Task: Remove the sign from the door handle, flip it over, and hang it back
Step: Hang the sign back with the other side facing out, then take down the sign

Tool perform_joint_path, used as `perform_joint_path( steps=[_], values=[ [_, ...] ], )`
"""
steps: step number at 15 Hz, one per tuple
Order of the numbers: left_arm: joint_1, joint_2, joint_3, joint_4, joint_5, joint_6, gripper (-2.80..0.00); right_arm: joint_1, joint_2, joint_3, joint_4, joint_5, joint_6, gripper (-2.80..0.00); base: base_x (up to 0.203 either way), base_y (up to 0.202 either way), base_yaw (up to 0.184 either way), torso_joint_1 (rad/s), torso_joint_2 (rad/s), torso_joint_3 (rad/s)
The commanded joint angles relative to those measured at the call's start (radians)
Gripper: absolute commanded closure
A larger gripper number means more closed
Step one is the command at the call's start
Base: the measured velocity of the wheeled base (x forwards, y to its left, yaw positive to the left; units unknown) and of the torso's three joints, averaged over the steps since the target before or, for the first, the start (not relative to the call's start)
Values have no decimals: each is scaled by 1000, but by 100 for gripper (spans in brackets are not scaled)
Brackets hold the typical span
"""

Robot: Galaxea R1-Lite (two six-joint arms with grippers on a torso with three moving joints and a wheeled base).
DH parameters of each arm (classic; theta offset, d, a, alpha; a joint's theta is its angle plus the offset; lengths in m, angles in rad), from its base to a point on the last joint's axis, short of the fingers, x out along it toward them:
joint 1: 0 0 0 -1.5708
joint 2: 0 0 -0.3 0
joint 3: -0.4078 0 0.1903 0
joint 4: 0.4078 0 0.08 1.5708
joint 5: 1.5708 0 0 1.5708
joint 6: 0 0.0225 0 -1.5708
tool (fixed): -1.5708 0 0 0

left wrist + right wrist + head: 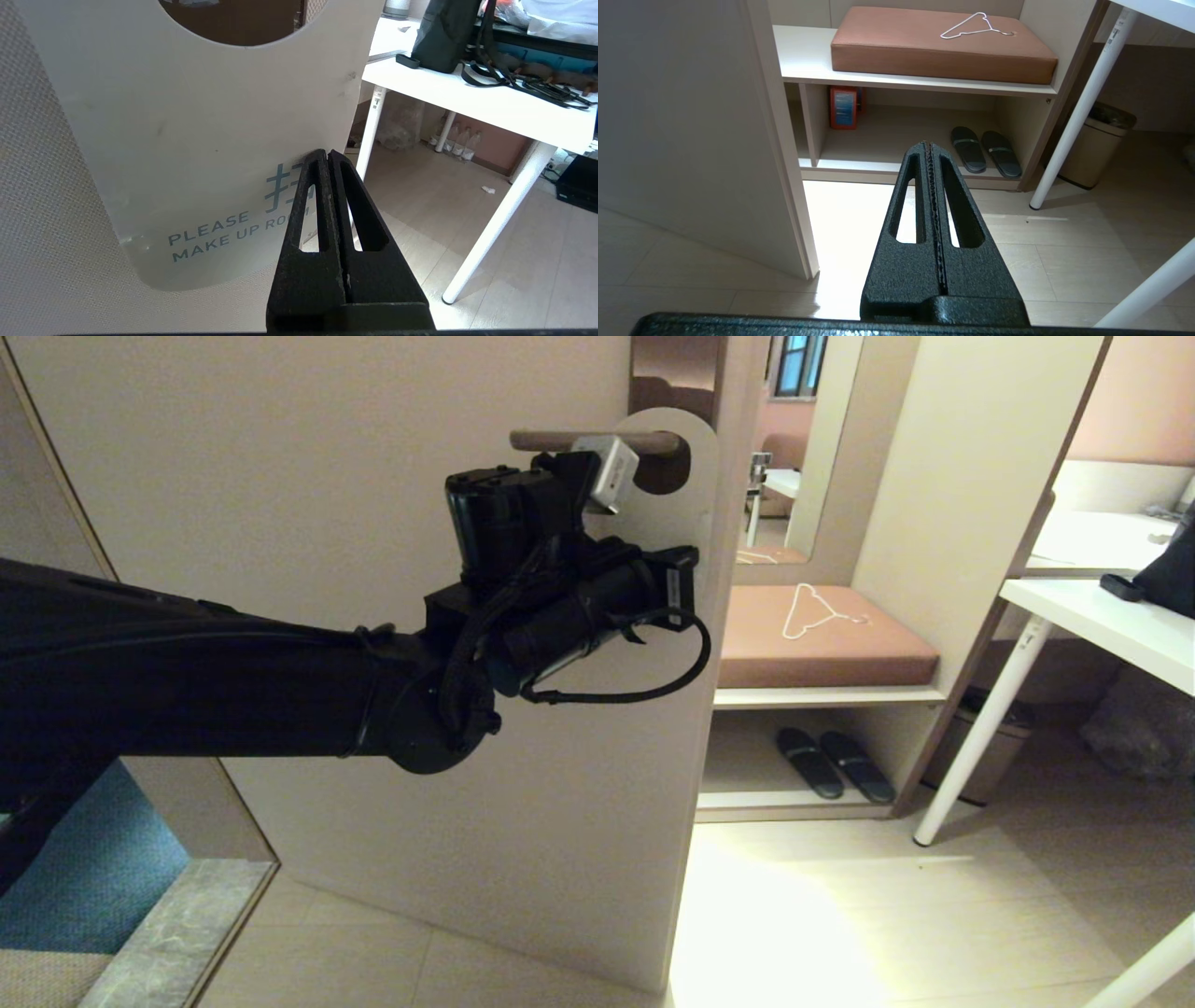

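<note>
Left arm reaching across from the left, raised to the door [280, 476]. Left gripper [327, 156] shut in front of the lower side edge of the sign [205, 140], not gripping it, fingertips meeting near the card edge beside the printed text. In the head view, gripper tips hidden behind the wrist body and its looped cable [653, 681].

Sign [686, 513] hanging upright on the door handle [579, 441], handle passing through the big round hole. White side facing out, blue lettering "PLEASE MAKE UP ROOM" near the bottom. Card flat against the door, close to the door's free edge. Handle horizontal, on a brown backplate [672, 369] at the top.

Right gripper [929, 147] low, well apart from the door, pointing at the floor and shelf; fingers closed together, nothing between them.

Farther back past the door edge: bench cushion [822, 635] with a wire hanger [812, 611] lying on it, pair of dark slippers [831, 763] on the shelf below. White table [1102, 616] to the right, bin [990, 747] behind its leg, black bag [444, 32] on top.
</note>
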Motion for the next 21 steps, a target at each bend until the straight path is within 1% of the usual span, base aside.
perform_joint_path(
  steps=[1, 3, 4, 8, 11, 13, 16, 17, 19, 21],
  values=[
    [-2, 2, 0, -4, 0, -1, 0, 0, 1, 0, 0, 2, 0, 0, 0, 0, 0, 0, 0, 0],
    [-6, -15, 16, -4, 5, -1, 0, 0, 1, 0, 0, 1, 0, 0, 0, 0, 0, 0, 0, 0],
    [-10, -32, 50, -4, 12, -1, 0, 0, 1, 0, 0, 1, 0, 0, 0, 0, 0, 0, 0, 0],
    [-14, -157, 226, -5, 18, 9, 0, 0, 1, 0, 0, 1, 0, 0, 0, 0, 0, 0, 0, 0],
    [14, -259, 369, -5, 39, 14, 0, 0, 1, 0, 0, 1, 0, 0, 0, 0, 0, 0, 0, 0],
    [49, -343, 466, -5, 48, 16, 0, 0, 1, 0, 0, 1, 0, 0, 0, 0, 0, 0, 0, 0],
    [135, -476, 612, -18, 63, 24, 0, 0, 1, 0, 0, 1, 0, 0, 0, 0, 0, 0, 0, 0],
    [168, -506, 663, -48, 79, 31, 0, 0, 1, 0, 0, 1, 0, 0, 0, 0, 0, 0, 0, 0],
    [213, -558, 763, -127, 114, 41, 0, 0, 1, 0, 0, 1, 0, 0, 0, 0, 0, 0, 0, 0],
    [257, -634, 851, -168, 134, 43, 0, 0, 1, 0, 0, 1, 0, 0, 0, 0, 0, 0, 0, 0]
  ],
)
